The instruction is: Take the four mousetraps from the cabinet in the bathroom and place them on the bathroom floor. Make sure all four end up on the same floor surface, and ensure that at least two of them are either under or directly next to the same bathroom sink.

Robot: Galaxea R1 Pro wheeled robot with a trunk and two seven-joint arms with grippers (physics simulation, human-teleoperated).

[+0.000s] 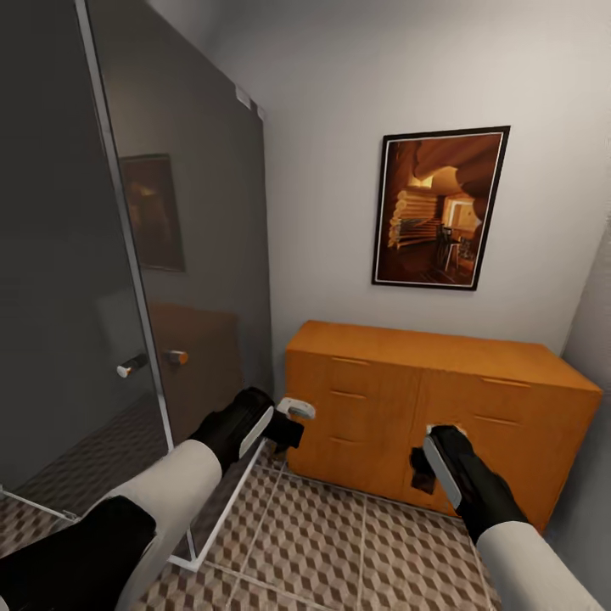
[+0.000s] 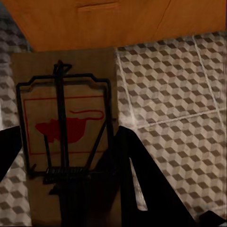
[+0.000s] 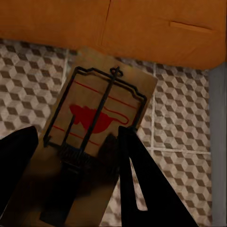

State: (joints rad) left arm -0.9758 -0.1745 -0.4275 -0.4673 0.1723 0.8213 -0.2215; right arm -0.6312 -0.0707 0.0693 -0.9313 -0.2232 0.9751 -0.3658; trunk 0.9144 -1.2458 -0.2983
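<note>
Both arms are loaded. Left gripper [image 1: 293, 422] is pinched on one mousetrap [image 2: 66, 127], and right gripper [image 1: 428, 462] is pinched on a second mousetrap [image 3: 97, 127]. Each wrist view shows a flat board with wire frame and a red mouse print, clamped between dark fingers, hanging above the bathroom floor [image 1: 339, 543] and not yet set down.

Count: two traps visible, one per gripper. The other two can't be seen from here; I can't tell if they're in the cabinet or already placed.

The cabinet [image 1: 433, 407] stands right in front of the grippers, against the wall under a framed picture [image 1: 440, 208]. Drawer fronts look shut from the head view. One cabinet, one picture, and a dark glass shower panel [image 1: 127, 255] on the left side.

Progress, as I judge it: pickup done for this pair, placing still ahead. The sink isn't in sight, but no turn or drive is likely needed before any drop. Nothing confirmed on the floor yet.
</note>
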